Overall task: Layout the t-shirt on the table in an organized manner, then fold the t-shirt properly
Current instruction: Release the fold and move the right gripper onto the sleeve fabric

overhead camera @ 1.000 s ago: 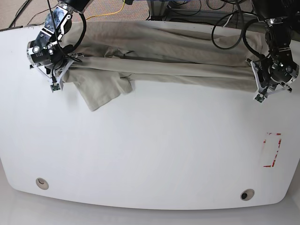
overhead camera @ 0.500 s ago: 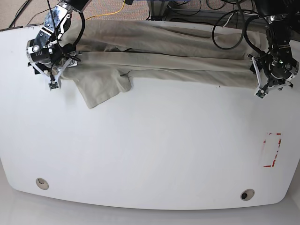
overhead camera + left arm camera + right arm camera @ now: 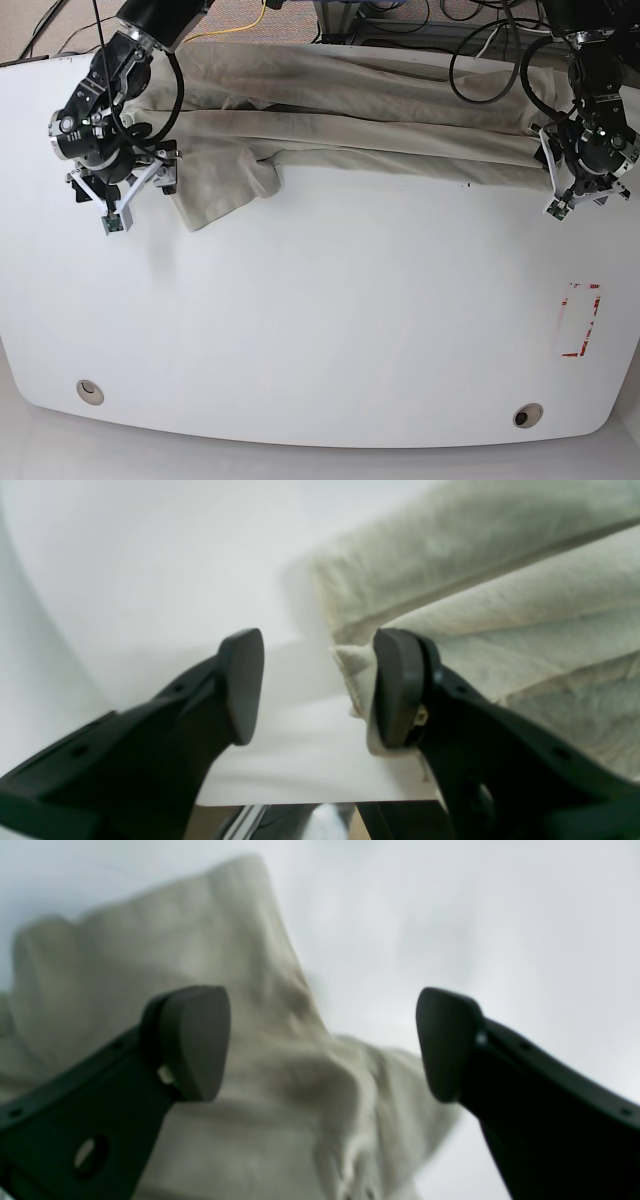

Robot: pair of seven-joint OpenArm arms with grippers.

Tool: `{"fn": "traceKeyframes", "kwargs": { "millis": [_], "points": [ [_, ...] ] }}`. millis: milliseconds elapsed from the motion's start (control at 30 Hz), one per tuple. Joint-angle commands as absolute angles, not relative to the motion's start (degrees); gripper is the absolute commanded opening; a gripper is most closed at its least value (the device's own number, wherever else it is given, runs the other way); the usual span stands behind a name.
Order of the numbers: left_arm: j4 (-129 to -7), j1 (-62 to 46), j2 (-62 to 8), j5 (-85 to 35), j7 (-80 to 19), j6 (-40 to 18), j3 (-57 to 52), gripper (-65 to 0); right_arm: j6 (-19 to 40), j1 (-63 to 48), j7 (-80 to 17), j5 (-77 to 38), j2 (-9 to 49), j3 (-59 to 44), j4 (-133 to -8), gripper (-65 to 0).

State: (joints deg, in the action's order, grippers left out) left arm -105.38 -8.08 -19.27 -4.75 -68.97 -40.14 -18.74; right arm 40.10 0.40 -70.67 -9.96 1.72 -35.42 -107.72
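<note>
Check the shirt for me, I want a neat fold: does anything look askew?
Yes. The t-shirt lies bunched in long ridges along the table's far edge, not flat. One flap sticks out crooked toward the front near the right gripper. Both the right and the left gripper stand open, holding nothing.

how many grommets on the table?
2. One grommet sits near the front-left edge of the table in the base view, the other near the front-right edge. The t-shirt along the back could hide more.
</note>
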Motion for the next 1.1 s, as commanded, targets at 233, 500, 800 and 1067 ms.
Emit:
{"fn": "traceKeyframes", "kwargs": {
  "millis": [233,500,800,1067],
  "points": [
    [-107.03,-6.2,-20.09,-4.7,-71.96,-40.0,-19.21,-32.2,40.0,8.4,-65.19,-12.7,2.33,-35.38,-89.98,-8.7],
    [-107.03,-6.11,-20.18,-4.7,-71.96,-40.0,-20.88,-32.2,40.0,8.66,-62.55,-12.97,2.33,-34.95,-85.32,-8.7],
    [-107.03,-5.93,-20.09,-4.7,-71.87,-40.0,-21.05,-32.4,40.0,6.73,-61.05,-13.05,1.19,-28.79,-84.26,-9.4],
    [-107.03,-5.85,-19.82,-4.7,-71.78,-40.0,-20.79,-32.4,40.0,6.55,-60.97,-12.88,-0.57,-28.18,-84.18,-31.1]
  ]
}}
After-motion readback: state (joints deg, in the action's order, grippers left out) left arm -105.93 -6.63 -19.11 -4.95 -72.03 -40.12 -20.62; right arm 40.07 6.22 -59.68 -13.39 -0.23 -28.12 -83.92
